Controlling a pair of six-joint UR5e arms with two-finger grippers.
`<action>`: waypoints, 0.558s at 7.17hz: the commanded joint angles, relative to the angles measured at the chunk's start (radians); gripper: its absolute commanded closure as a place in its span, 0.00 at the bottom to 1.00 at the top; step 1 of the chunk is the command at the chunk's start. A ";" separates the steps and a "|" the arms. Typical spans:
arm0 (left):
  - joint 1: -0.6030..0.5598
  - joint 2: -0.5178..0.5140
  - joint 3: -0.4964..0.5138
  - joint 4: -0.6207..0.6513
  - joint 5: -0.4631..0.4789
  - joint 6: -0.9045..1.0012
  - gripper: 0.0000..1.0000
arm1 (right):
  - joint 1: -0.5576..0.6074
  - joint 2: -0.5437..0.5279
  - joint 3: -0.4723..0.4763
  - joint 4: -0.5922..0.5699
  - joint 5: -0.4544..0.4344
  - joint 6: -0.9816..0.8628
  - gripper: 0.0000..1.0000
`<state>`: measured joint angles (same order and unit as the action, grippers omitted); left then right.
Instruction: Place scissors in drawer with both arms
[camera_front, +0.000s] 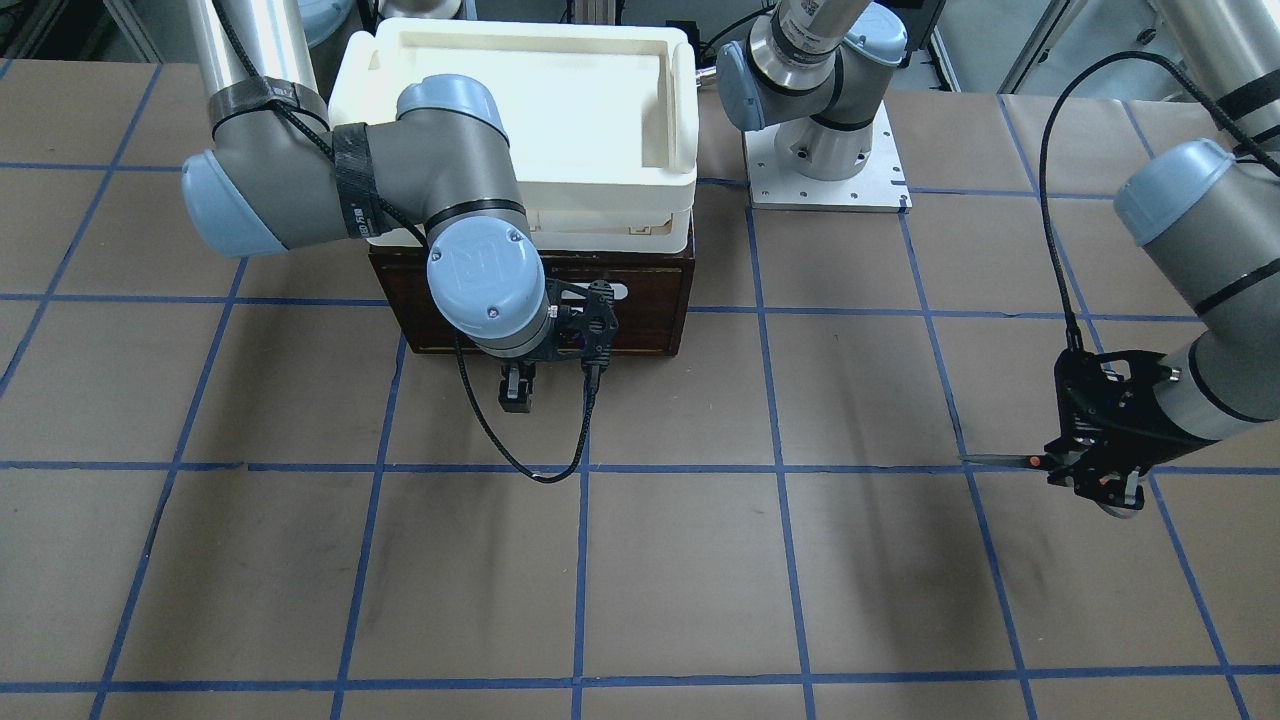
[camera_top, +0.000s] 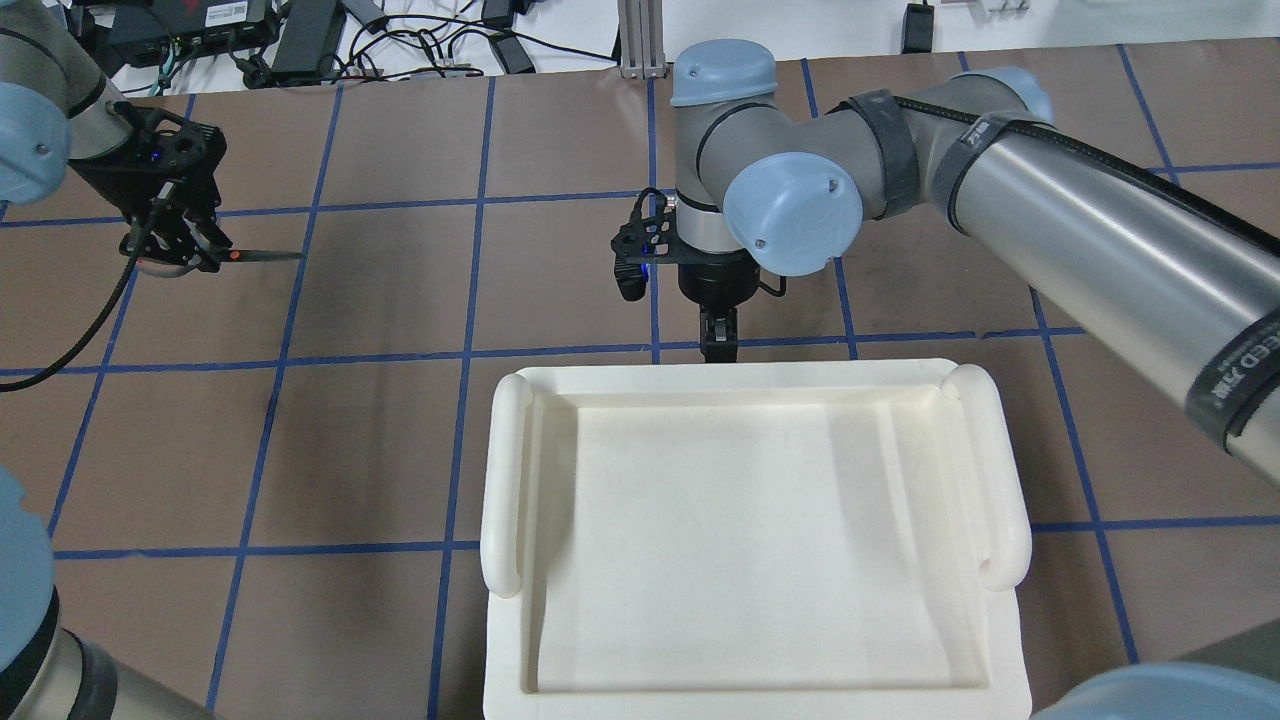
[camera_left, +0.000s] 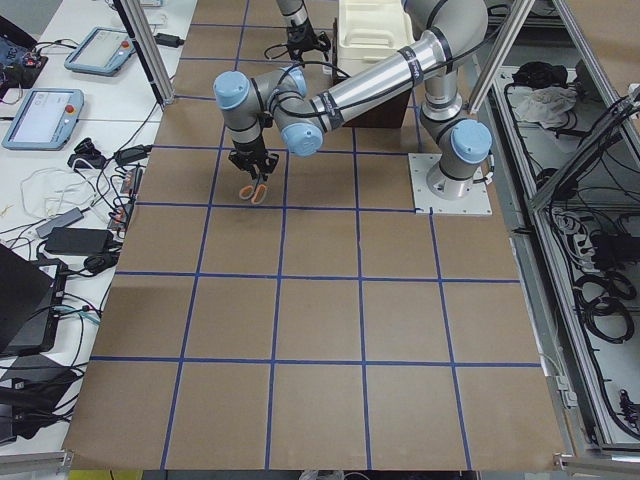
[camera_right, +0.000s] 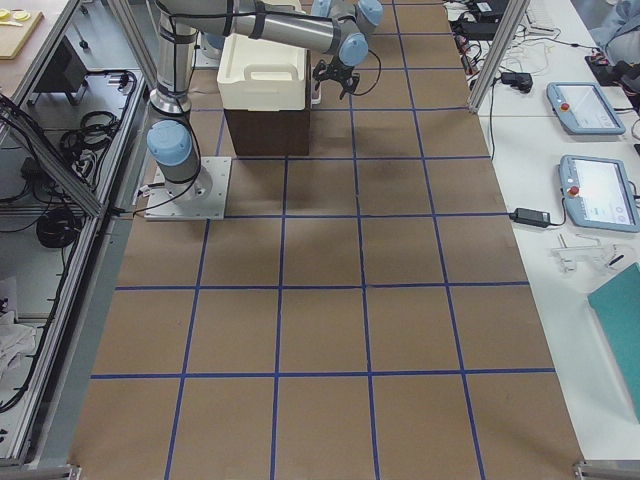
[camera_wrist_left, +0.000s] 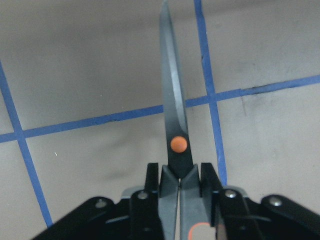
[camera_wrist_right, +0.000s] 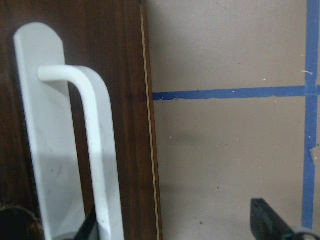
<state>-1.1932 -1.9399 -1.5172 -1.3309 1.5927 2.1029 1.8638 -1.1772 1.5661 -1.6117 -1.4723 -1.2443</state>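
My left gripper (camera_front: 1095, 478) is shut on the scissors (camera_front: 1005, 461), held by their handles well above the table far from the drawer. It also shows in the overhead view (camera_top: 178, 245). In the left wrist view the dark blade (camera_wrist_left: 172, 100) points forward between the fingers (camera_wrist_left: 210, 182). The dark brown drawer (camera_front: 640, 315) is closed under a cream tray. My right gripper (camera_front: 515, 390) hangs open and empty right in front of the drawer. In the right wrist view the white bar handle (camera_wrist_right: 97, 150) lies just inside one of its fingertips (camera_wrist_right: 267, 225).
The cream-white tray (camera_front: 680, 120) sits on top of the drawer box and hides it in the overhead view (camera_top: 505, 470). The left arm's base plate (camera_front: 830, 170) stands beside the box. Brown paper with blue tape lines covers the table (camera_front: 660, 580).
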 joint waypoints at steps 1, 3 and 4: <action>0.000 0.004 0.000 -0.005 0.001 -0.003 1.00 | 0.000 0.001 -0.003 -0.013 -0.005 -0.003 0.00; 0.000 0.002 0.000 -0.005 0.000 -0.003 1.00 | 0.000 -0.001 -0.003 -0.037 -0.008 -0.003 0.00; 0.000 0.004 0.000 -0.005 0.000 -0.003 1.00 | 0.000 -0.001 -0.002 -0.040 -0.008 -0.004 0.00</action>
<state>-1.1935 -1.9365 -1.5171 -1.3360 1.5921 2.1001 1.8638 -1.1775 1.5636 -1.6463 -1.4795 -1.2475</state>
